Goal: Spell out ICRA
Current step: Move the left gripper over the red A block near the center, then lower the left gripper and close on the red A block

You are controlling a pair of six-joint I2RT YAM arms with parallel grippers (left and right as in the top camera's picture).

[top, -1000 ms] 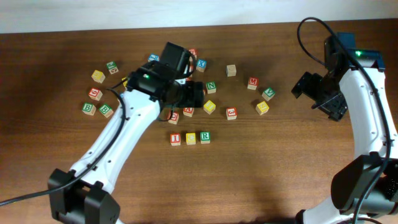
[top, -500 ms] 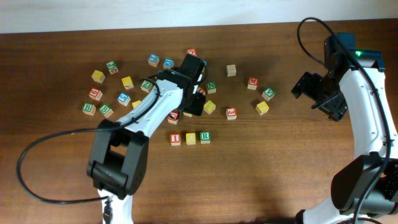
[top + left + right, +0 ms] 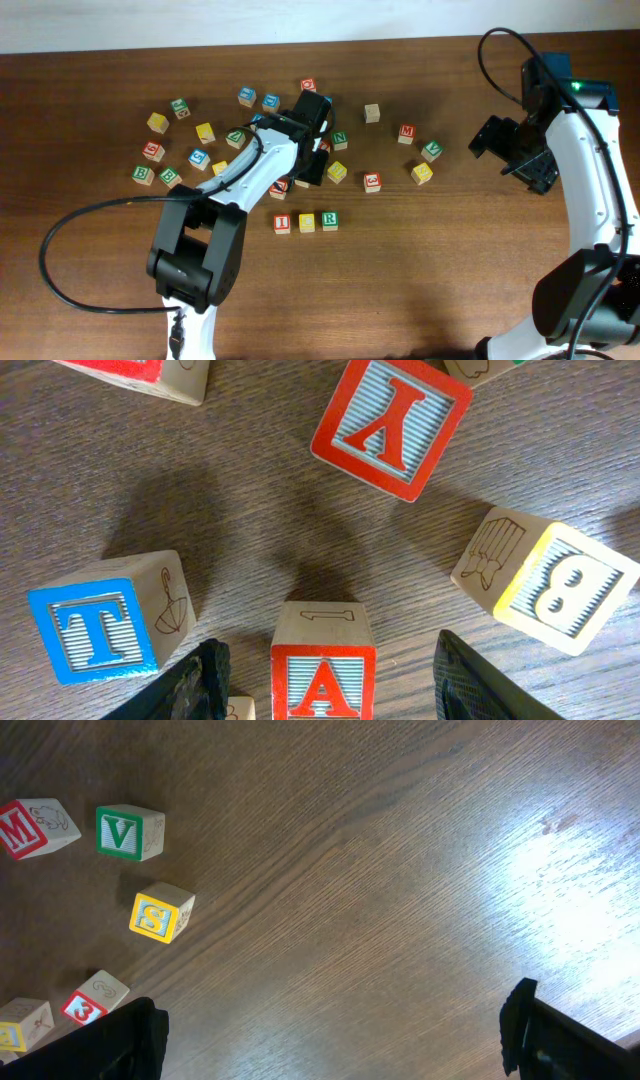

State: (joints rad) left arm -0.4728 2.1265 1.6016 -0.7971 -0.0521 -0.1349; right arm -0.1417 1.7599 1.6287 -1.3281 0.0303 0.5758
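a block (image 3: pixel 323 665) btwn spread left fingers (image 3: pixel 195 685); t block (image 3: pixel 100 625), 8 block (image 3: pixel 550 585) flanking.

1. We see a brown wood-grain table (image 3: pixel 380 870) with a bright patch of glare toward its right side.
2. At the upper left, a wooden cube with a red M face (image 3: pixel 22 828) sits tilted, and just beside it on the right is a wooden cube with a green V face (image 3: pixel 128 832).
3. Below those two, and apart from them, lies a yellow-faced wooden cube with a yellow S (image 3: pixel 160 913).
4. Near the lower left, a wooden cube with a red 3 (image 3: pixel 95 1000) sits close to a pale yellow wooden cube (image 3: pixel 22 1025) whose mark we cannot read.
5. The right gripper (image 3: pixel 335 1025) shows its dark fingers (image 3: pixel 110 1045) at the bottom corners, spread wide, with only bare wood between them.
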